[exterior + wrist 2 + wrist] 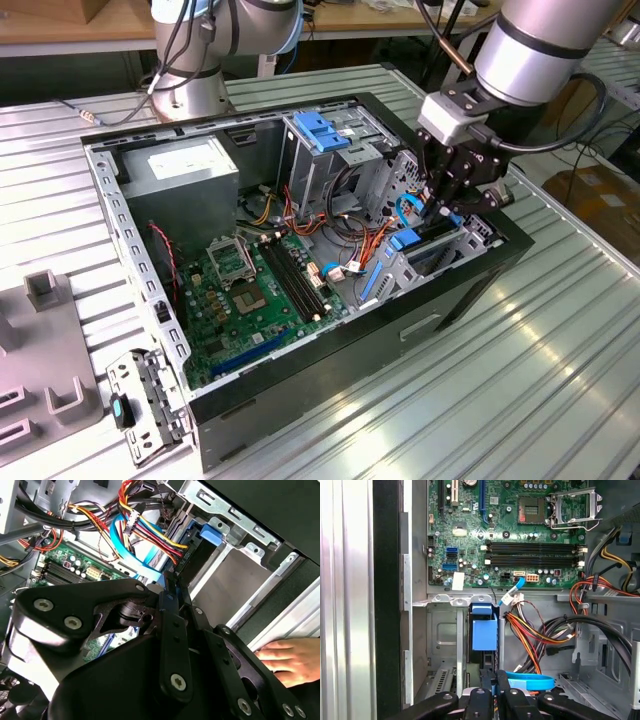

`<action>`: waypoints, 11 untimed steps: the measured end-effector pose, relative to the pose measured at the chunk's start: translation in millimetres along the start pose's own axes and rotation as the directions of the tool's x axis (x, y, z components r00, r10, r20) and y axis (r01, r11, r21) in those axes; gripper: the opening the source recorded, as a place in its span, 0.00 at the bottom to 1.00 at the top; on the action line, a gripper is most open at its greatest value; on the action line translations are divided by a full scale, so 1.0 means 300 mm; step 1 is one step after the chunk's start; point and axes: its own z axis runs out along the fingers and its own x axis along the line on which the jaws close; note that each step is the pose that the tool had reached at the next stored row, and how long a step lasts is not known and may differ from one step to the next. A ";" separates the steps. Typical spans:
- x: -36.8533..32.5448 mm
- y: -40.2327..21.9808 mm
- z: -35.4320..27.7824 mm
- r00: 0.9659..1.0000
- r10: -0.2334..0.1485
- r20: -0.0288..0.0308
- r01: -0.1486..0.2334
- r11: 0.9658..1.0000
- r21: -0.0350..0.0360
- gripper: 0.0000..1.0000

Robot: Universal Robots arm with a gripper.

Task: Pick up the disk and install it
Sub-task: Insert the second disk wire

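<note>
**Pincer gripping the disk at its bay**

Pincer (447, 205) fingers are sitting narrow, pinching the thin top edge of the disk (484, 655). The disk is standing on edge, its blue clip (484, 634) facing up, partly down in the metal bay (440, 630) at the right of the exterior view.

As I judge it, the disk could be jamming against the bay's rails if it is tilting even slightly. The loose cables (540, 635) just beside the bay could be snagging under it. A person's hand (290, 660) is resting near the case's outer wall, close to the arm.

The open computer case (300, 400) is holding a green circuit board (250, 290), a grey power box (180, 170) and a drive cage with a blue top (320, 130).
</note>
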 end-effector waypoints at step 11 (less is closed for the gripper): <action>0.002 -0.008 0.016 1.000 0.000 0.004 0.000 1.000 0.000 0.16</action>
